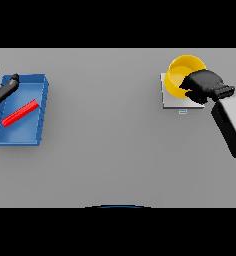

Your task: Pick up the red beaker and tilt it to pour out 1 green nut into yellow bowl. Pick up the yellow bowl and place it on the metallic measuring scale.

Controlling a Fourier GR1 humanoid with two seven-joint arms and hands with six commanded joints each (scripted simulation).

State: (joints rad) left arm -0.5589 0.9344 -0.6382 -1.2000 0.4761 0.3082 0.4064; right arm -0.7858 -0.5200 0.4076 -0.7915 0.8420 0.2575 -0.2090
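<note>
Yellow bowl (184, 72) at two o'clock, over metallic scale (176, 100), right robot hand (204, 86) grasping rim; placing step; next, release. Left robot hand (4, 90) relaxed at nine o'clock.

Yellow bowl (182, 70); red beaker (20, 113); blue tray (37, 135).

Yellow bowl (182, 70) glossy; scale (171, 100) pale metallic; grey table (105, 150) matt.

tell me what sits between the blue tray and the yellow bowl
Nothing: the head view shows only bare grey table between the blue tray on the left and the yellow bowl on the scale.
</note>
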